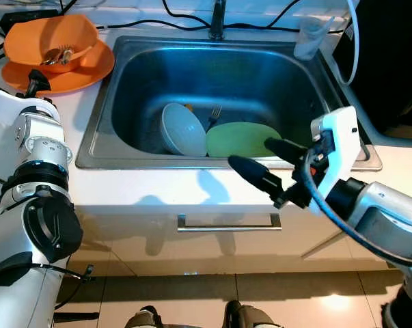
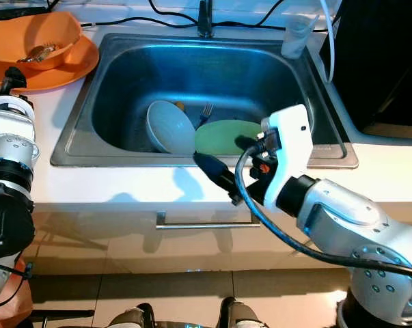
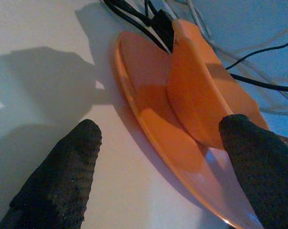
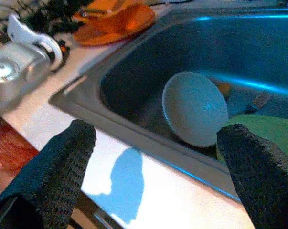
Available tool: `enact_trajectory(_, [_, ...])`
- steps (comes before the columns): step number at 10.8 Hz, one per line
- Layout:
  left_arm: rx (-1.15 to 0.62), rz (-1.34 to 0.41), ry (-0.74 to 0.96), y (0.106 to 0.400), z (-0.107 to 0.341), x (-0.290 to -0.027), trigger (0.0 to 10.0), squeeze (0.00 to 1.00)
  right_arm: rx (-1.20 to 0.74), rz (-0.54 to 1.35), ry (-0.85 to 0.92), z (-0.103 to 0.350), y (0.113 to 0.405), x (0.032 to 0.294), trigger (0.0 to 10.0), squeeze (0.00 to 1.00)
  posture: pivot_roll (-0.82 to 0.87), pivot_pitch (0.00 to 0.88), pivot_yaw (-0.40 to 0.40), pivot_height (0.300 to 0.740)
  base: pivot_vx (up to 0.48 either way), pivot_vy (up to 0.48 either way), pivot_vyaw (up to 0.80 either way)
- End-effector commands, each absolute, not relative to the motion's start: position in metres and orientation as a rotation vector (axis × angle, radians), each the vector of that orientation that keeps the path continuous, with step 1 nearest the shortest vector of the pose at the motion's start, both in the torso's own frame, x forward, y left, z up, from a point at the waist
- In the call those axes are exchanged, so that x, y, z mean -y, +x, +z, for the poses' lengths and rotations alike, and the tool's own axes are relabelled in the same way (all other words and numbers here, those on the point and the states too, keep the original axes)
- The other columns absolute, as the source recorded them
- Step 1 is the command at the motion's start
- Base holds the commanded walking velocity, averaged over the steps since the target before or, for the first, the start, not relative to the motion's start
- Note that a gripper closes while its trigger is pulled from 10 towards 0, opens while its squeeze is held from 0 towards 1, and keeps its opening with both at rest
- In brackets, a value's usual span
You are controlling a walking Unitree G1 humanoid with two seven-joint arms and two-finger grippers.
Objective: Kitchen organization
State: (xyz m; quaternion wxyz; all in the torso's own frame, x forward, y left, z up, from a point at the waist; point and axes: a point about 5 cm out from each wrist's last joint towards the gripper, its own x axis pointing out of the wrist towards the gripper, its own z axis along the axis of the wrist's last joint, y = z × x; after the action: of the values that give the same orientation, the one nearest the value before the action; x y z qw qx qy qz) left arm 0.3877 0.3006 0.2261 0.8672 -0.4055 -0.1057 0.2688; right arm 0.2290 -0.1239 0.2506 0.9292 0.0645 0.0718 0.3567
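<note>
The right gripper [image 1: 270, 167] hovered open over the sink's [image 1: 124, 58] front edge, near the tilted pale bowl [image 1: 182, 130] and green plate [image 1: 240, 139] inside, while the left gripper [image 3: 163, 164] stood open beside the orange plate [image 1: 89, 72] on the surface [image 1: 89, 184].

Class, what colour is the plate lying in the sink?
The plate is light green; the left eye view shows it best.

Pale bowl [image 1: 183, 128] on its side in sink [image 1: 124, 75], touching flat green plate [image 1: 241, 139]
</note>
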Motion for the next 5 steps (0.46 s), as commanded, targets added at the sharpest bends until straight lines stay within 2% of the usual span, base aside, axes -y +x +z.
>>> enact_trajectory(1, [-0.012, 0.647, -0.910, 0.381, 0.171, -0.289, 10.0, 0.00, -0.146, 0.759, 0.133, 0.251, 0.226, 0.116, 10.0, 0.00, -0.23, 0.262, -0.068, 0.740, 0.000, 0.000, 0.00])
enact_trajectory(5, [-0.030, 0.601, -0.916, 0.383, 0.170, -0.282, 10.0, 0.00, -0.141, 0.795, 0.169, 0.253, 0.228, 0.103, 10.0, 0.00, -0.20, 0.262, -0.080, 0.740, 0.000, 0.000, 0.00])
